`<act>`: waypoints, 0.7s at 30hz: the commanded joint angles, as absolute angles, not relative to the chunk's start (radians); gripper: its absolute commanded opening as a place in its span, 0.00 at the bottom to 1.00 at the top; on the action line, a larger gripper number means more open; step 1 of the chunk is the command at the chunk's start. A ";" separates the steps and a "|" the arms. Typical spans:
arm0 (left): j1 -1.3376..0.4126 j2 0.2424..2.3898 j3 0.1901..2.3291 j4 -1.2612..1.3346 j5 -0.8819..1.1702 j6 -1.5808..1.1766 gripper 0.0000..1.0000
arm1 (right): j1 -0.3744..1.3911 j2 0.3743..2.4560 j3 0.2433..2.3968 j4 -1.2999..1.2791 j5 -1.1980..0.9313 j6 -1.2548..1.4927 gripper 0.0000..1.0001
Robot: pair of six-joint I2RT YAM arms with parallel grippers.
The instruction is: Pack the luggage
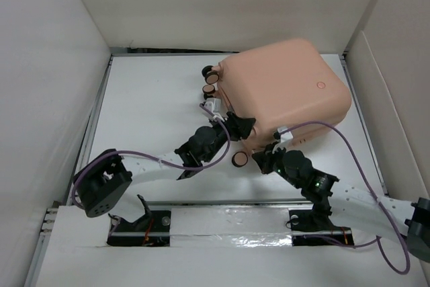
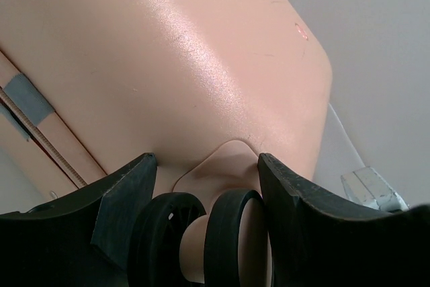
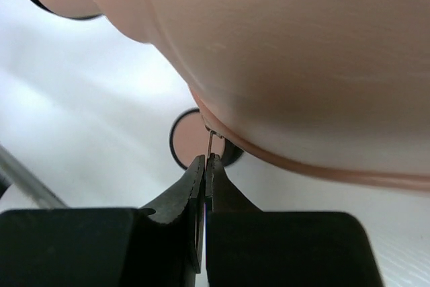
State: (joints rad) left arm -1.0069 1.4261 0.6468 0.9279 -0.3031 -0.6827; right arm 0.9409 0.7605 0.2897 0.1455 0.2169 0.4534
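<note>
**Closed pink suitcase on the counter, both grippers at the near corner**

The suitcase lies flat and closed on the white counter, toward the far right, turned at a slight angle. Its hard shell is salmon pink, smooth, with rounded corners. A small round mark sits on the upper face near the right side. Two small wheels with black tyres and pink hubs stick out of its left end, one behind the other. Another wheel shows at the near corner, its pink face turned up.

The left gripper is at the near-left edge of the suitcase. In the left wrist view its fingers stand apart on either side of a twin wheel, close against both tyres. I cannot tell whether they squeeze it or only straddle it.

The right gripper is at the near edge, just right of the near-corner wheel. In its wrist view the fingertips are pressed together on a thin metal tab. The tab hangs from the seam that runs around the shell.
</note>
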 commanded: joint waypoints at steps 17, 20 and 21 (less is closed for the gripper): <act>-0.622 1.178 0.663 0.578 -0.072 -0.693 0.79 | 1.114 0.874 0.384 0.454 0.134 0.442 0.00; -0.442 1.222 0.735 0.563 0.015 -0.751 0.76 | 1.114 0.877 0.383 0.443 0.117 0.443 0.00; -0.407 1.248 0.762 0.542 0.058 -0.771 0.75 | 1.114 0.880 0.383 0.439 0.117 0.443 0.00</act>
